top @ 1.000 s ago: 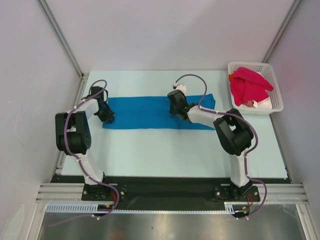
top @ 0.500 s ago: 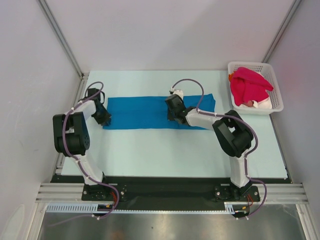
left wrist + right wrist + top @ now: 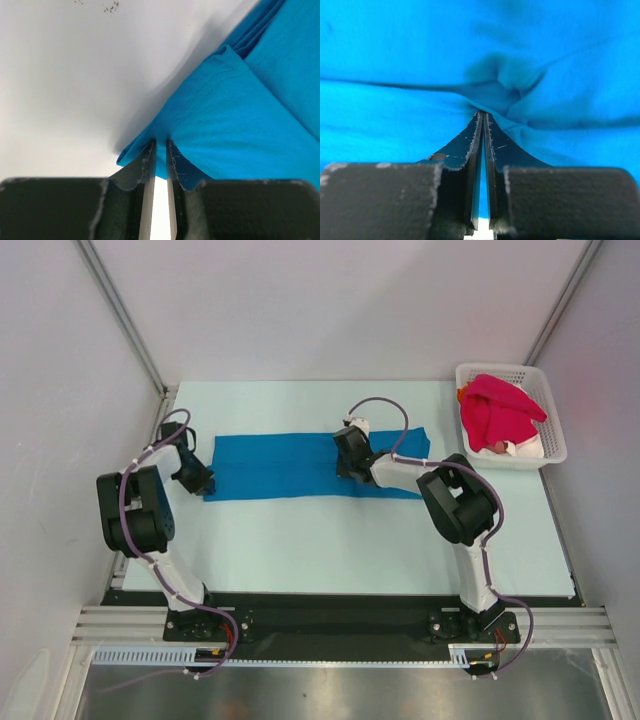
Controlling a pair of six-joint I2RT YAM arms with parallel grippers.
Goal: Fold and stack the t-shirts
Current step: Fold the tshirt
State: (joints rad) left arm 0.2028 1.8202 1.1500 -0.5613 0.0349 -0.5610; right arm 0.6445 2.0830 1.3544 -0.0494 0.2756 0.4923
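A: Container?
B: White lattice basket point(image 3: 556, 420), far right corner of table point(image 3: 330, 540). Heaped full.
A: Contents?
B: Crimson-pink t-shirt point(image 3: 500, 412) bunched on top, rising above the rim. Scrap of orange cloth point(image 3: 463, 393) at the far left rim. White cloth point(image 3: 525, 448) peeking out at the near right, under the pink.
A: Blue one?
B: Bright blue t-shirt point(image 3: 290, 465) outside the basket, flat on the table. Folded into a long band running left to right across the far half. Right end near the basket, not touching it.
A: Left gripper point(image 3: 203, 483)?
B: At the near left corner of the band. Clamped on the blue t-shirt: in the wrist view, fingertips point(image 3: 146, 162) nearly together, corner of the hem pinched between them, cloth fanning away in folds to the right.
A: Right gripper point(image 3: 345, 468)?
B: Set down on the band, right of its middle. Also clamped on the blue t-shirt: jaws drawn almost together, small pucker of cloth gathered at the tips, creases running out to both sides.
A: Arms?
B: Both reaching in from the near edge. Left one bent along the left side, right one stretched leftward over the table. Purple cables looped along each.
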